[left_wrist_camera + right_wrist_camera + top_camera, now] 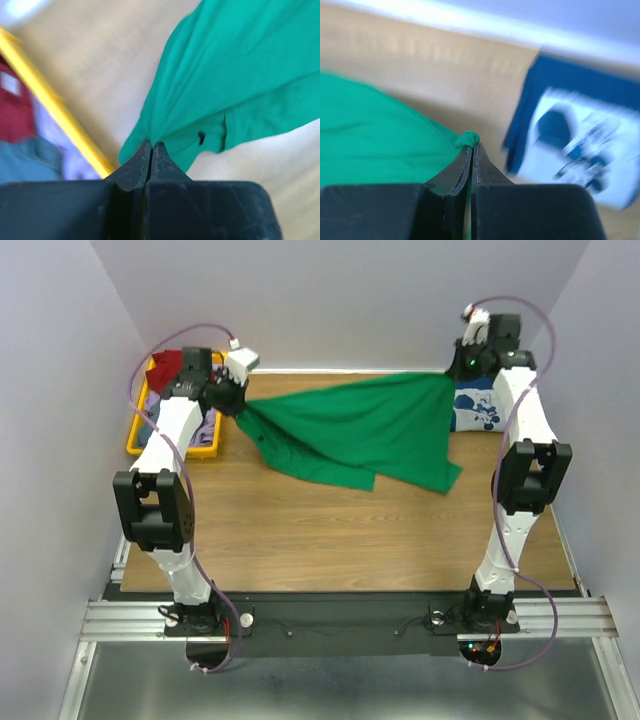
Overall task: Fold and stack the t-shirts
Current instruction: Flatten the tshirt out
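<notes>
The bright green t-shirt (365,430) hangs stretched between my two grippers above the far half of the table, its lower edge draping onto the wood. My left gripper (240,405) is shut on its left corner; the left wrist view shows the cloth (235,70) pinched at my gripper tips (151,145). My right gripper (452,375) is shut on its right corner; the green cloth (380,140) bunches at my gripper tips (472,145) in the right wrist view. The navy t-shirt with the white print (480,405) lies folded at the far right and also shows in the right wrist view (570,135).
A yellow bin (150,430) with red and purple clothes stands at the far left of the table; its yellow rim (55,110) runs beside my left gripper. Walls close in behind and at both sides. The wooden tabletop (330,540) lies bare in front.
</notes>
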You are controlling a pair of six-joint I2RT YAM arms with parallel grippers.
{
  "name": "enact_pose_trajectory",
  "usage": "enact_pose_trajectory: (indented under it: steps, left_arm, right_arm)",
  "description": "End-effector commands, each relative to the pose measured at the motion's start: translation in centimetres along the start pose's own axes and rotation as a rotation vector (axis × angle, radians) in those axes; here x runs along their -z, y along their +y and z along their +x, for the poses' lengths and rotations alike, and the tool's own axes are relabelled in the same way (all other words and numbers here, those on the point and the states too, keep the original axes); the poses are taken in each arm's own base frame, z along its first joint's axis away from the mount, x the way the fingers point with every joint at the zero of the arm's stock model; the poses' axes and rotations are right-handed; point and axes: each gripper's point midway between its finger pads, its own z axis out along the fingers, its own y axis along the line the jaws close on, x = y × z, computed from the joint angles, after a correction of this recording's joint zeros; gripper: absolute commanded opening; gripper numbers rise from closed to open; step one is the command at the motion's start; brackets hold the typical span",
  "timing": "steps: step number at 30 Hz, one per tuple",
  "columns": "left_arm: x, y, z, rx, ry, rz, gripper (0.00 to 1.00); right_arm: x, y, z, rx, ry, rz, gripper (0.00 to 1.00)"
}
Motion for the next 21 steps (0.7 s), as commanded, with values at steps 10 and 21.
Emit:
enact_pose_trajectory:
  steps: [10,21]
  left_arm:
    - [16.0,3.9,-23.6,-0.197,-0.601,-0.266,0.0]
    - [10.3,-7.4,-2.0,-0.43,-0.21,0.032,0.0]
  right_arm:
    - [18.9,-1.8,-19.3,0.137,-0.597,0.174,0.01]
    - [22.5,4.3,-2.1,0.529,-0.35,0.071,0.01]
